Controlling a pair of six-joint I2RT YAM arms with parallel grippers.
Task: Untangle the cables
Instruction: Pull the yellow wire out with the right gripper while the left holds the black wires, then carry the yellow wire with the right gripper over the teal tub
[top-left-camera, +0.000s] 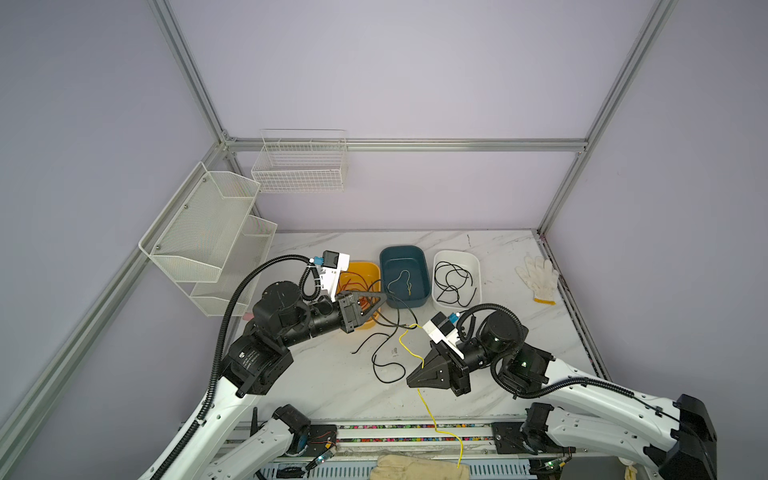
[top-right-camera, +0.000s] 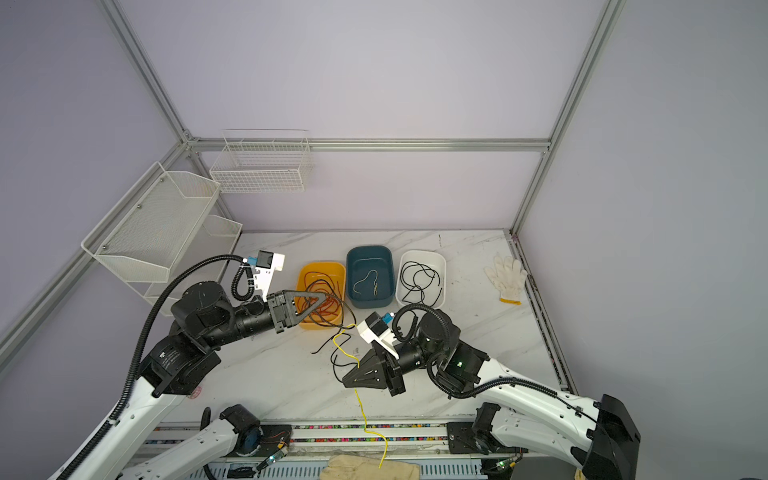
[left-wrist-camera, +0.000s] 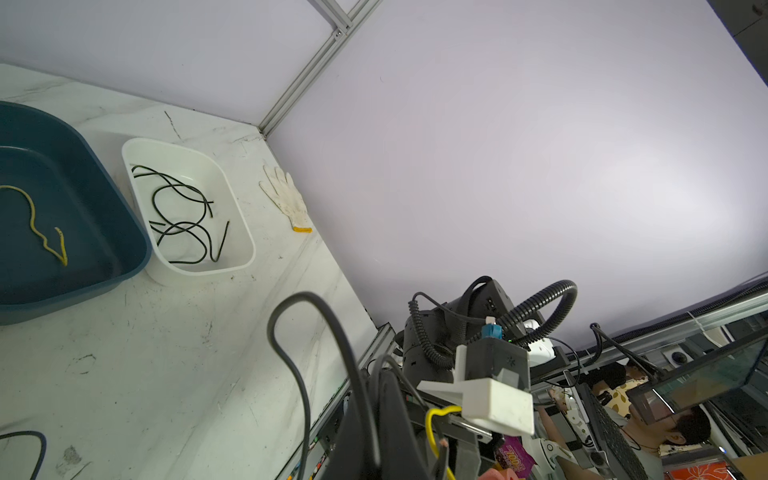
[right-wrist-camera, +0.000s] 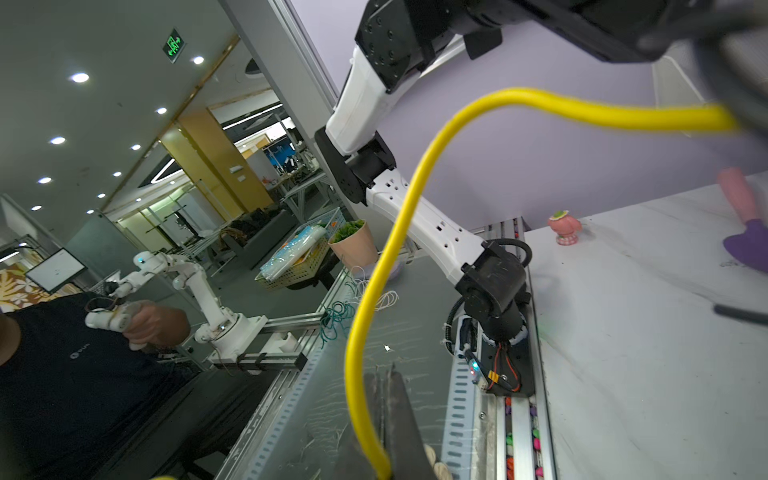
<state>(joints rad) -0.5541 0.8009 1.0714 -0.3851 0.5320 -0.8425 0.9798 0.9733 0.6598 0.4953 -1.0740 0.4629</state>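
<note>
The right claw (top-left-camera: 411, 381) is closed on the yellow cable (right-wrist-camera: 602, 111), gripping it part-way along its length. One end of that cable hangs off the front edge of the surface (top-left-camera: 324, 382), and the other end runs back to a crossing with the loose black cables (top-left-camera: 375, 363) near the middle. The left claw (top-left-camera: 384, 296) is closed too, and appears to pinch a black cable (left-wrist-camera: 301, 296) that loops up from its tip over the orange bin (top-left-camera: 365, 266), where the red cables lie. The step in hand is judged to be drawing the yellow cable clear of the black ones. Use the left claw as the anchor and move the right claw away from it slowly, along the line of the yellow cable rather than across it. Watch the crossing point: if the black loops lift or drag, stop and ease back, since tension is likely to tighten a snag. Lift the yellow cable high enough that its hanging end clears the surface edge. Once it is free, it most likely belongs in the blue bin (top-left-camera: 405, 250), which already holds a yellow cable; black cables belong in the white bin (top-left-camera: 457, 254)
</note>
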